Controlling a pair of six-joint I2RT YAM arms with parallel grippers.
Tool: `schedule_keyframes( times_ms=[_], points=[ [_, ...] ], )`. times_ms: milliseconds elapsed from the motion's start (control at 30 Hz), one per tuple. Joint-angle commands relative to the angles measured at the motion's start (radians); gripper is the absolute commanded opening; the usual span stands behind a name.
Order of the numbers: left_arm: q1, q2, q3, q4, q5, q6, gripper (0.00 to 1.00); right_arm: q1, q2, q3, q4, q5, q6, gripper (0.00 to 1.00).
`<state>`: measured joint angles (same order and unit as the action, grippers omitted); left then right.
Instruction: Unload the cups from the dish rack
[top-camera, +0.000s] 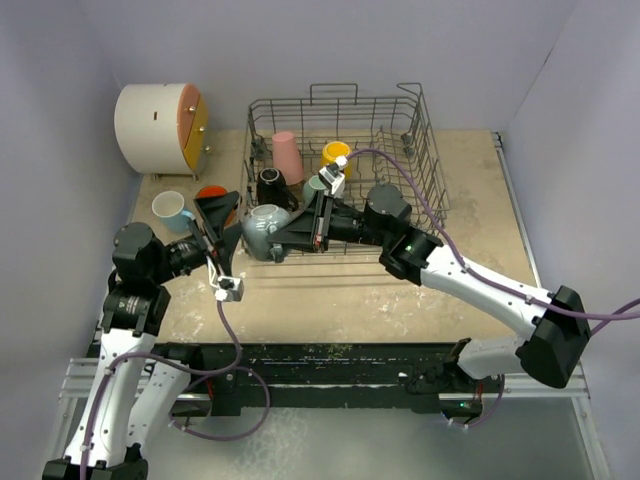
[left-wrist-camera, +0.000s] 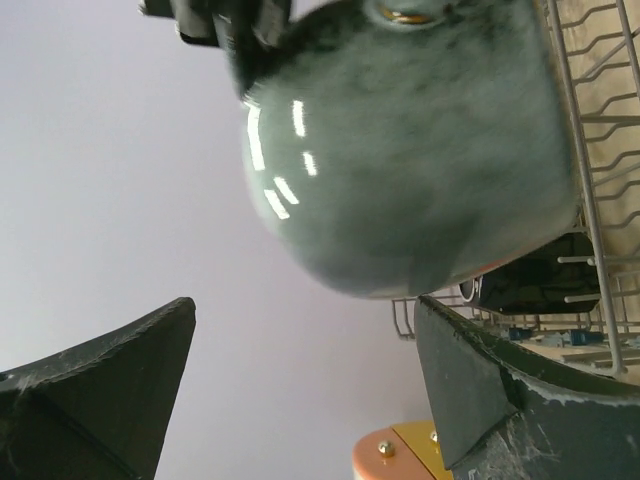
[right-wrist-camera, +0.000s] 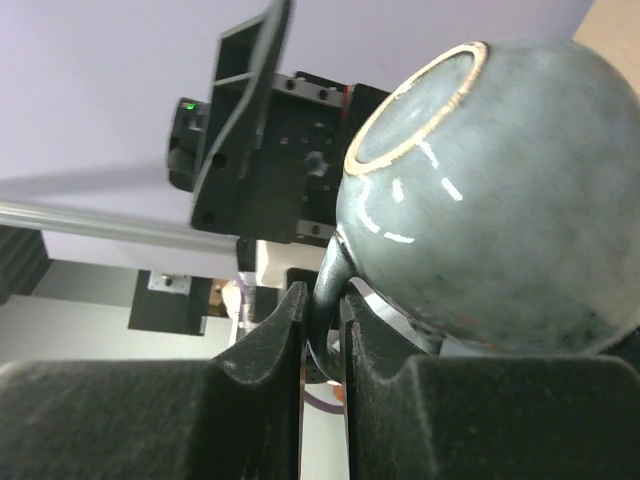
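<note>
The right gripper (top-camera: 287, 234) reaches from the right across the near side of the dish rack (top-camera: 420, 175) and is closed on the handle of the grey mug (top-camera: 265, 230). In the right wrist view the two fingers (right-wrist-camera: 270, 340) stand nearly together with the dark handle pinched between them. The round body of the grey mug (right-wrist-camera: 500, 220) bulges just past the fingertips, tilted so its pale-ringed base faces up. From above, the mug sits at the rack's near left corner, raised off the wires and overlapping the rack's left edge.

The left gripper (top-camera: 226, 228) comes in from the left of the rack and points at the same mug with its jaws spread wide and nothing between them. In the left wrist view the grey mug (left-wrist-camera: 400, 150) fills the space ahead of and above the two fingertips (left-wrist-camera: 150, 350), close to them. I cannot tell whether either fingertip touches it.

Inside the rack, the pink tumbler (top-camera: 288, 158) stands upside down in the far left part. The yellow mug (top-camera: 335, 155) is just to its right, and the black mug (top-camera: 272, 187) is nearer the rack's left wall, close to the held mug. On the bench (top-camera: 400, 290), left of the rack, sits the light blue mug (top-camera: 170, 208). The orange mug (top-camera: 207, 191) is between it and the rack, partly hidden by the left gripper. A white cabinet (top-camera: 160, 125) stands further left of the rack, at the back
</note>
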<state>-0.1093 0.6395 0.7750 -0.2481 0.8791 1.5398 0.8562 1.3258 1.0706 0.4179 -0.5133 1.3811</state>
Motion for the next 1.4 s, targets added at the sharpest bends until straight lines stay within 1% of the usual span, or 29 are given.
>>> schedule_keyframes(
  times_ms=[0, 67, 133, 200, 300, 400, 433, 533, 600, 667, 800, 933, 1033, 1133, 1233, 1367],
  points=[
    [-0.004, -0.017, 0.006, -0.001, 0.053, -0.009, 0.93, -0.018, -0.046, 0.087, -0.016, -0.027, -0.083, 0.0],
    [-0.003, -0.023, 0.009, 0.005, 0.032, -0.136, 0.93, -0.033, -0.035, 0.113, -0.034, -0.029, -0.094, 0.0],
    [-0.004, -0.039, 0.019, 0.016, 0.002, -0.309, 0.93, -0.05, -0.023, 0.134, -0.025, -0.03, -0.089, 0.0],
    [-0.004, -0.053, 0.034, -0.014, -0.023, -0.456, 0.93, -0.059, -0.007, 0.152, 0.005, -0.027, -0.072, 0.0],
    [-0.004, -0.097, 0.028, -0.085, 0.003, -0.532, 0.93, -0.06, 0.017, 0.144, 0.104, 0.009, -0.015, 0.0],
    [-0.004, -0.157, -0.013, -0.047, 0.027, -0.631, 0.94, -0.06, 0.027, 0.114, 0.263, 0.093, 0.083, 0.0],
    [-0.004, -0.167, -0.02, -0.032, 0.031, -0.662, 0.93, -0.056, 0.028, 0.111, 0.293, 0.122, 0.107, 0.0],
    [-0.004, -0.171, -0.035, 0.038, 0.02, -0.758, 0.93, -0.031, 0.027, 0.099, 0.357, 0.22, 0.167, 0.0],
    [-0.004, -0.159, -0.046, 0.102, 0.002, -0.81, 0.92, -0.011, 0.032, 0.11, 0.37, 0.26, 0.193, 0.0],
    [-0.004, -0.15, -0.071, 0.194, -0.016, -0.833, 0.91, 0.017, 0.041, 0.128, 0.373, 0.301, 0.209, 0.0],
    [-0.004, -0.144, -0.144, 0.39, -0.106, -0.864, 0.9, 0.066, 0.058, 0.166, 0.38, 0.366, 0.224, 0.0],
    [-0.004, -0.121, -0.157, 0.521, -0.168, -0.895, 0.9, 0.107, 0.073, 0.2, 0.401, 0.42, 0.234, 0.0],
    [-0.004, -0.101, -0.14, 0.571, -0.176, -0.94, 0.89, 0.139, 0.101, 0.218, 0.445, 0.452, 0.254, 0.0],
    [-0.004, -0.083, -0.132, 0.606, -0.189, -0.951, 0.88, 0.17, 0.131, 0.22, 0.503, 0.479, 0.284, 0.0],
    [-0.004, -0.076, -0.135, 0.625, -0.249, -0.936, 0.87, 0.192, 0.13, 0.211, 0.526, 0.514, 0.29, 0.0],
    [-0.005, -0.062, -0.146, 0.728, -0.316, -0.954, 0.86, 0.238, 0.118, 0.193, 0.529, 0.567, 0.292, 0.0]
  ],
)
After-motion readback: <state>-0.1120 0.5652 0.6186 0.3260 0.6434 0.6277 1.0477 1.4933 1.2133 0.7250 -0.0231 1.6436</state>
